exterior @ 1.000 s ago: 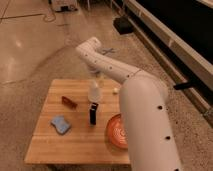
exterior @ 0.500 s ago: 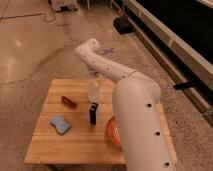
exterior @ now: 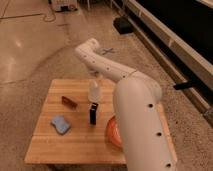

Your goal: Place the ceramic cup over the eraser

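My gripper points down over the middle of the wooden table. It is still closing on the ceramic cup, a small white cup that is right under it. The cup is just above and behind the eraser, a narrow black block standing upright on the table. The cup's lower edge is close to the eraser's top, and I cannot tell whether they touch.
A reddish-brown block lies left of the cup. A blue pad lies at the front left. An orange plate sits right of the eraser, half hidden by my white arm, which fills the right side of the table.
My arm's big near segment has swung closer and covers more of the orange plate. The gripper and the cup have stayed over the eraser.
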